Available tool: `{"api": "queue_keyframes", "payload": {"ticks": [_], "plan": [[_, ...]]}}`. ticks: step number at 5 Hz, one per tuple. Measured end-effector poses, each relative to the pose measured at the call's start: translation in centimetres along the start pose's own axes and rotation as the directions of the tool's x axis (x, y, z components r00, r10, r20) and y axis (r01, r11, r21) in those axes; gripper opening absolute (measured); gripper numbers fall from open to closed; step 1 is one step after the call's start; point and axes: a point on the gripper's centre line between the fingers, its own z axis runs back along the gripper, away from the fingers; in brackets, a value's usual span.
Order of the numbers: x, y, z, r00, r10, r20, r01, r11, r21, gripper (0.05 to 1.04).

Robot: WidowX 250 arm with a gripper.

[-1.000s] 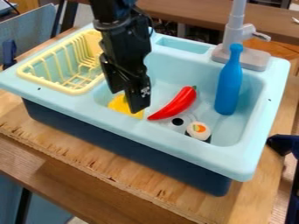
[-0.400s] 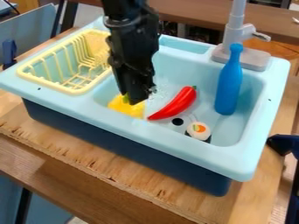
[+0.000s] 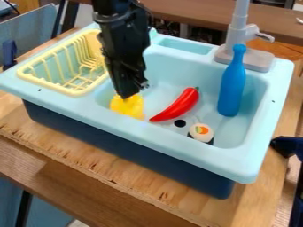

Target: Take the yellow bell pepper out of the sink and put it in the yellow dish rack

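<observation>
Gripper (image 3: 126, 95) is positioned at yellow toy (image 3: 130, 107); it's closed. Blue bottle (image 3: 231, 88) is apparently propped by sink (image 3: 183, 68).

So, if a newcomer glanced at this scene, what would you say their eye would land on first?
Probably the bright red chili pepper, lying in the middle of the pale blue sink. Next might come the tall blue bottle toward the sink's right side in the picture, and the black pincer hanging right at the yellow lump on the left.
</observation>
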Motion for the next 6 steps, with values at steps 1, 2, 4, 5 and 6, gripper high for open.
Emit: {"api": "queue_keyframes", "payload": {"ticks": [1, 2, 4, 5, 6], "plan": [[-0.4, 0.4, 0.1, 1.000, 0.001, -0.007, -0.001, 1.000, -0.004, 0.068], [-0.8, 0.6, 1.4, 0.999, 0.011, 0.036, -0.010, 1.000, -0.030, 0.067], [0.2, 1.0, 7.4, 0.965, -0.031, 0.259, 0.029, 1.000, 0.011, 0.067], [-0.5, 2.3, 7.8, 0.965, 0.006, 0.262, -0.014, 0.999, 0.029, 0.067], [-1.0, 3.9, 9.2, 0.975, 0.048, 0.215, -0.075, 0.990, 0.122, 0.067]]}}
